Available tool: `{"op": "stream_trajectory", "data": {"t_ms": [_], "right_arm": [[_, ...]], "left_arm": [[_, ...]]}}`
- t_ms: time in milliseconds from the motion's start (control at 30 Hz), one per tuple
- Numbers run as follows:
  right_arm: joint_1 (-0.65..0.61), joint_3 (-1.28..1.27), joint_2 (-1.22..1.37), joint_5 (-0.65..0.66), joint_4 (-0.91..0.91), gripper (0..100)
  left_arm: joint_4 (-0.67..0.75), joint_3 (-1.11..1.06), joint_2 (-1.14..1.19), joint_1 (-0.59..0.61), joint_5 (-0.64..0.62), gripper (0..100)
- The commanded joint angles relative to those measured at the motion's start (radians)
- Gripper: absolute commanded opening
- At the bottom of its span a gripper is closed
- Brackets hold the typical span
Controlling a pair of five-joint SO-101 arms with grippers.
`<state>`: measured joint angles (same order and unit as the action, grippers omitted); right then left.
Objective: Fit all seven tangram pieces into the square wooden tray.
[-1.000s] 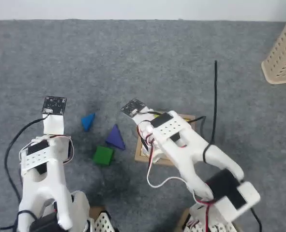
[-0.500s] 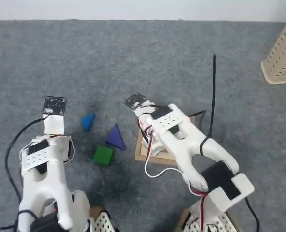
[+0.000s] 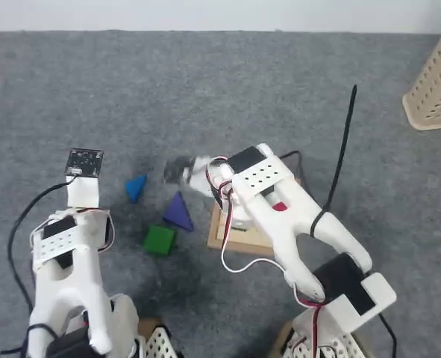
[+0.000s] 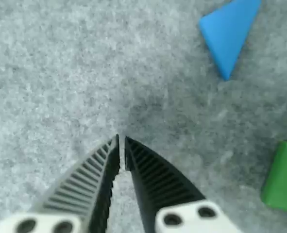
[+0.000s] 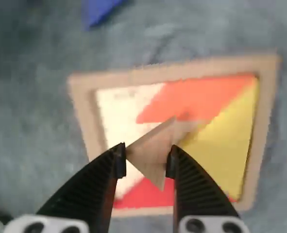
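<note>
The square wooden tray (image 5: 80, 111) lies under my right gripper (image 5: 145, 154), which holds a bare wooden triangle just above it. In the tray I see an orange piece (image 5: 196, 97), a yellow piece (image 5: 226, 145), a red piece (image 5: 143, 194) and the pale bare floor. In the high view the right arm (image 3: 269, 194) covers most of the tray (image 3: 224, 239). Left of it on the carpet lie a blue triangle (image 3: 135, 186), a purple triangle (image 3: 177, 212) and a green square (image 3: 159, 239). My left gripper (image 4: 121, 141) is shut and empty, low over the carpet near the blue triangle (image 4: 229, 29) and green square (image 4: 284, 177).
A beige perforated container (image 3: 436, 82) stands at the back right edge. A black cable (image 3: 341, 164) rises behind the right arm. Perforated stands (image 3: 160, 344) sit at the front by the arm bases. Grey carpet lies open at the back and far left.
The right arm's wrist has turned and swung left over the tray's left side. The left arm and the loose pieces have not moved.
</note>
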<state>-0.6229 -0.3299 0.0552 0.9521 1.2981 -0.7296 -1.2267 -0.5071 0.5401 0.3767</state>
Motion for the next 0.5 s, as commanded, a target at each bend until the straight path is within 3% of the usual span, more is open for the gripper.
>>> {"op": "stream_trajectory", "data": {"t_ms": [0,100,300,467], "right_arm": [[0.015,0.061,-0.016,0.471,0.021,8.1],[0.030,0.075,0.012,0.640,0.021,13.5],[0.068,0.143,0.102,0.641,0.028,22.3],[0.134,0.267,0.116,0.446,0.058,22.1]], "left_arm": [[0.018,0.002,-0.035,0.005,0.012,2],[0.018,0.002,-0.035,0.006,0.012,2],[0.018,0.002,-0.035,0.006,0.012,2],[0.018,0.002,-0.034,0.006,0.012,2]]}}
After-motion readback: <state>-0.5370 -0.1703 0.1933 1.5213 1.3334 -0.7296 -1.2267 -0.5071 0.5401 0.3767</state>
